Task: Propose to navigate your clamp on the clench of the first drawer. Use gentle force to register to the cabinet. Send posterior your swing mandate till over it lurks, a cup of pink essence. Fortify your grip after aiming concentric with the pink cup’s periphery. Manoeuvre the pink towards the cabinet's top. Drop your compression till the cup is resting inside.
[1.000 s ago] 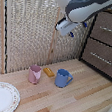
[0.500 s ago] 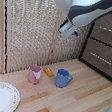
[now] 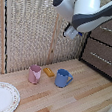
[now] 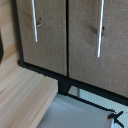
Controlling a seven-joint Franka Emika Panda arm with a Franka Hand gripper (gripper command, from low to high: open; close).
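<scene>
The claw [image 3: 71, 33] is hanging in the air near the cabinet [image 3: 104, 51] at the exterior view's right, well above the table [image 3: 81, 103]; its fingers are spread. Two drawer fronts are showing in the wrist view, each with one silver bar handle [image 4: 35, 21]. Aiming at the wrong bar, or pushing too hard, is the likely risk. One pink cup [image 3: 34, 74] is sitting low at the exterior view's left, near one blue mug [image 3: 63, 78], easily mistaken. One small yellow block [image 3: 49, 72] is lying between them, and one plate [image 3: 0, 97] nearer.
</scene>
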